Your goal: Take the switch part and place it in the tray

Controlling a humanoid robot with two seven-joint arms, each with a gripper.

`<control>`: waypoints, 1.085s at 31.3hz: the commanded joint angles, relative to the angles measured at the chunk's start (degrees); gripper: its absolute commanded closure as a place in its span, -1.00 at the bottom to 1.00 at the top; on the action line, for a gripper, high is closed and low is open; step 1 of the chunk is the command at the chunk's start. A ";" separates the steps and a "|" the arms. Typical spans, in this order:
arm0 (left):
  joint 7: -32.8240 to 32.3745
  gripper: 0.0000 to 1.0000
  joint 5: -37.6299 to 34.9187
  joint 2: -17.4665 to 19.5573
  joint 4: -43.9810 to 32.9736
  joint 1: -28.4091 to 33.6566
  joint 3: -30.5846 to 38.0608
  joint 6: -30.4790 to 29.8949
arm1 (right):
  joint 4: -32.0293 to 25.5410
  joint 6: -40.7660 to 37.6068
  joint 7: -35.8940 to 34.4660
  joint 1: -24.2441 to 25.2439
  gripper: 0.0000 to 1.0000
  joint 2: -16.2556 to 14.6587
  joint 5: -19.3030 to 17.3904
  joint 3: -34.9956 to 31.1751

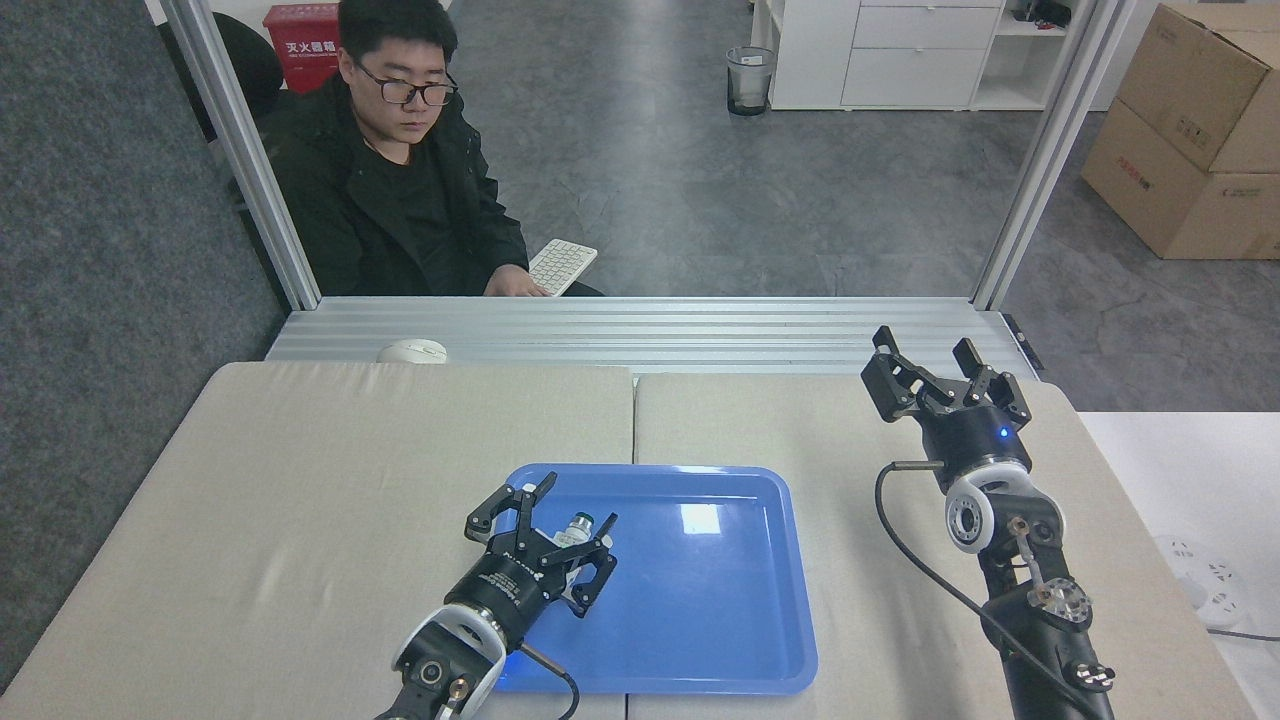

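Beige padding is covering your worktop [300, 450], with a grey office floor and a seated person [395, 170] looking on beyond the far edge. Your left claw [560, 535] is hovering over the left part of the blue tray [700, 640], fingers spread wide, gripping nothing. Between those fingers the switch part [577, 528] is showing, apparently lying in the tray; contact is hard to judge. Your right claw [935, 375] is waiting open near the worktop's far-right corner, out of the way.

White computer mouse [412, 351], seated person [400, 170], white keyboard [562, 266], cardboard boxes [1195, 130], waste bin [750, 80]
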 commanded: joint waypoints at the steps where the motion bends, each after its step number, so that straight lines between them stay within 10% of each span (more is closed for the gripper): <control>1: -0.11 -0.85 4.24 -1.73 -6.59 -5.02 9.46 4.11 | 0.00 -0.01 0.05 0.00 -1.00 0.03 -0.01 -0.01; 23: -0.38 -0.90 19.54 11.89 2.47 -12.33 22.14 8.00 | 0.00 -0.01 -0.03 0.00 -1.00 0.03 -0.01 -0.01; 34: -0.38 -0.90 18.58 12.16 2.38 -12.86 21.35 7.99 | 0.00 -0.01 -0.03 0.00 -1.00 0.03 -0.01 -0.01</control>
